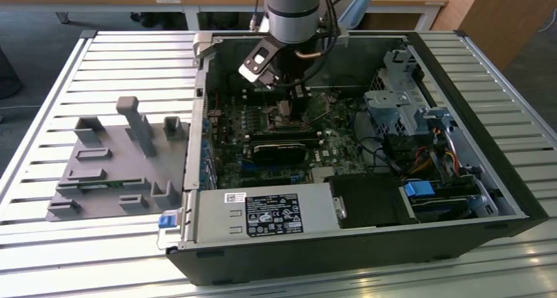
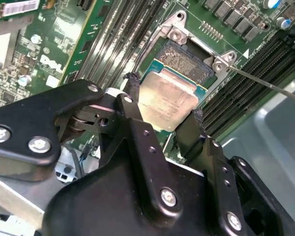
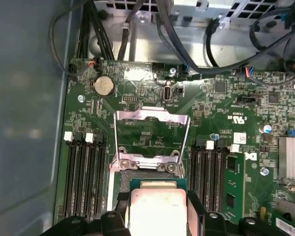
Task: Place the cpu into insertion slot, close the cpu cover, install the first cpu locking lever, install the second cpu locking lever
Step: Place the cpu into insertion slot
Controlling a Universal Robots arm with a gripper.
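The gripper (image 2: 164, 98) is clamping the cpu (image 2: 173, 105) by two opposite edges, one black finger (image 2: 132, 96) pressing each side. It is hanging low over the board inside the case (image 1: 348, 255), in the exterior view at (image 1: 283, 110). In both wrist views the cpu (image 3: 157, 211) is lying flat, silver face up, overlapping the near part of the slot (image 2: 187, 61); I cannot tell whether it is touching the slot's floor. To do this step well, the chip should, in my judgement, be going down level and square to the slot's rim, corners matched, with no sliding across the dark centre and no pressing; the fingers should be letting go only once it is sitting flush. The cover (image 3: 152, 116) is standing tilted up beyond the slot (image 3: 137, 175), leaving the way open, and a thin lever (image 2: 265, 84) is sticking out to one side, clear of the fingers. As for holders: the slot is showing its dark centre where the chip is not covering it; the case is holding the green board, cables and a labelled box (image 1: 270, 213); beside the slot, one memory slot is carrying a green module (image 3: 233, 189). A grey tray (image 1: 113, 167) is sitting on the table (image 1: 52, 83).
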